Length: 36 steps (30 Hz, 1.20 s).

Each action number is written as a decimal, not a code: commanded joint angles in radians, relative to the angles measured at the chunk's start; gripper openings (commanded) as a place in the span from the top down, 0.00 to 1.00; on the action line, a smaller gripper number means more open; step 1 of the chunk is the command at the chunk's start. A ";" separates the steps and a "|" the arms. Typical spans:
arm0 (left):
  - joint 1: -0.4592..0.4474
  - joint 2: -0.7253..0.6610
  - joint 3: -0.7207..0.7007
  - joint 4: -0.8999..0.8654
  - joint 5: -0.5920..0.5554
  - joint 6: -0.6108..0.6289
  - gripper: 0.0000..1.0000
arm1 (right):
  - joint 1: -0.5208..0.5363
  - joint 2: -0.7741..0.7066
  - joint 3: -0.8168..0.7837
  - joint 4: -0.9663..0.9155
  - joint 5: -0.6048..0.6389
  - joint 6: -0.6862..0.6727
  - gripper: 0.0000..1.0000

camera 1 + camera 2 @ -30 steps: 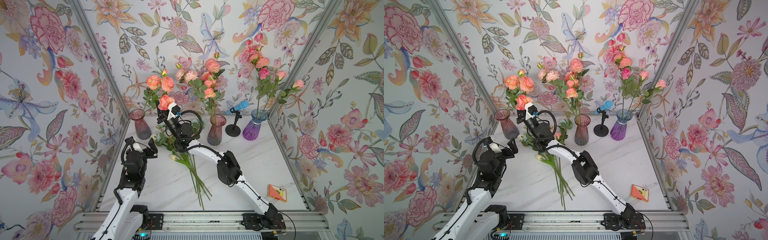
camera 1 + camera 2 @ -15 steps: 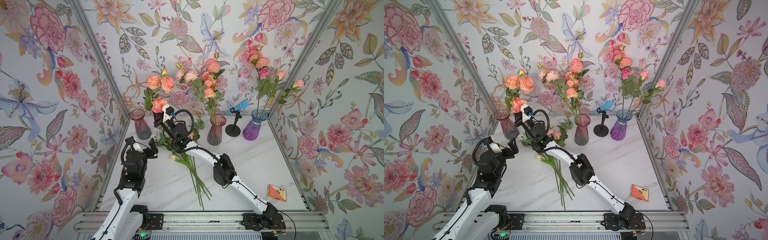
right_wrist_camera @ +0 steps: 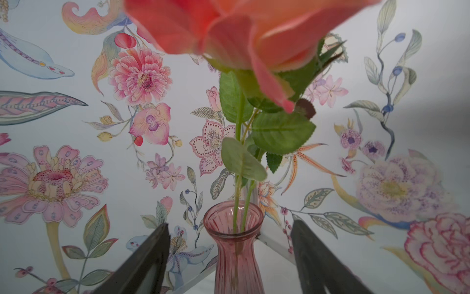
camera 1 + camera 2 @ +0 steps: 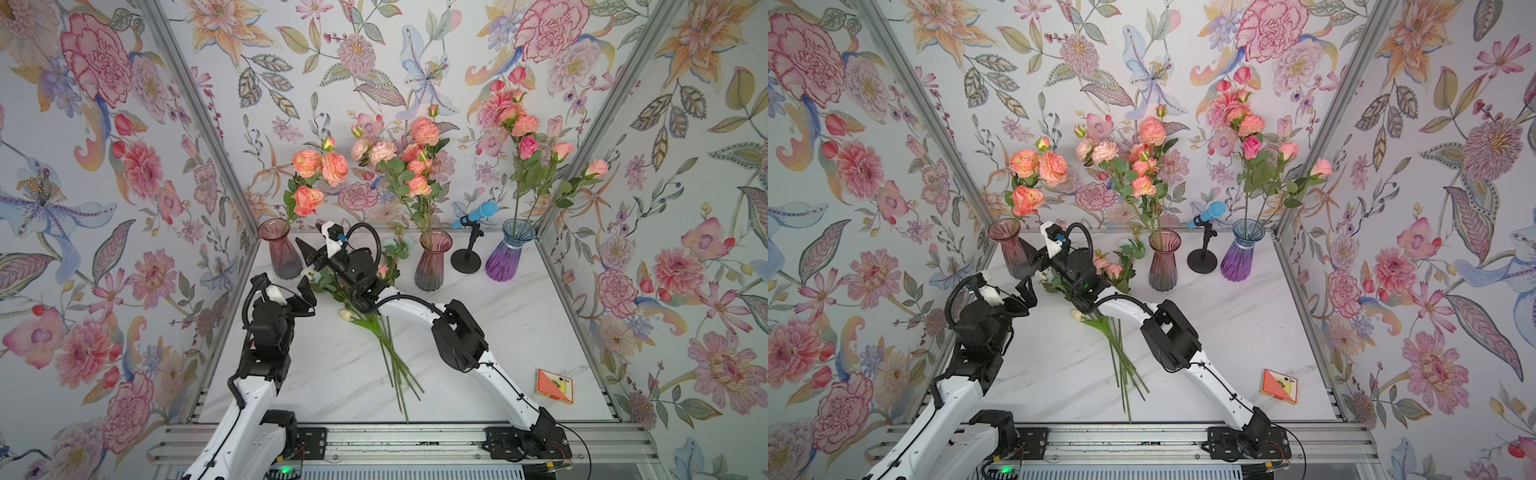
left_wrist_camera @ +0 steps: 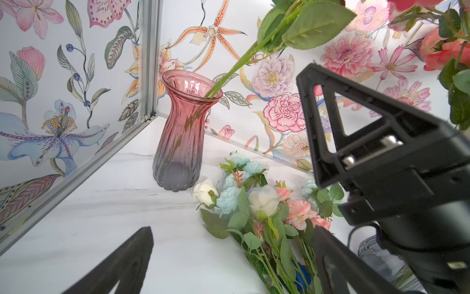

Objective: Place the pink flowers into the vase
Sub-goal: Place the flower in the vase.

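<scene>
Treat this as the let-go-and-clear-out step. Note the coral rose (image 4: 307,200) standing in the pink vase (image 4: 284,253) at the far left corner of the counter (image 4: 498,332), stem down through the neck and leaning on the rim (the stem plain in the left wrist view). See the right claw (image 3: 229,224) spread wide on either side of that neck, gripping nothing, apparently touching neither glass nor stem.

Draw it back along its own line, level, away from the vase. Avoid swinging sideways, for fear of catching a serrated leaf (image 3: 282,132) or nudging the tall, narrow glass over. Lift only once clear of the bloom hanging close above the wrist camera.

Leave the left claw (image 4: 306,298) alone: wide too, empty, hovering near the bundle (image 5: 262,229) lying on the counter.

Look to that bundle for the next pick. Go for the ruffled pink blooms (image 5: 300,212) on its far side from the vase, not the pale blue flowers (image 5: 229,198) or white flowers (image 5: 206,191) tangled with them. Grip low on a single green stem, below the leaves, to keep neighbours from dragging along.
</scene>
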 commanded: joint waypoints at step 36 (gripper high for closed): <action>-0.190 0.209 -0.044 0.387 -0.036 0.007 0.00 | -0.194 -0.524 -0.757 -0.968 -0.149 0.200 0.02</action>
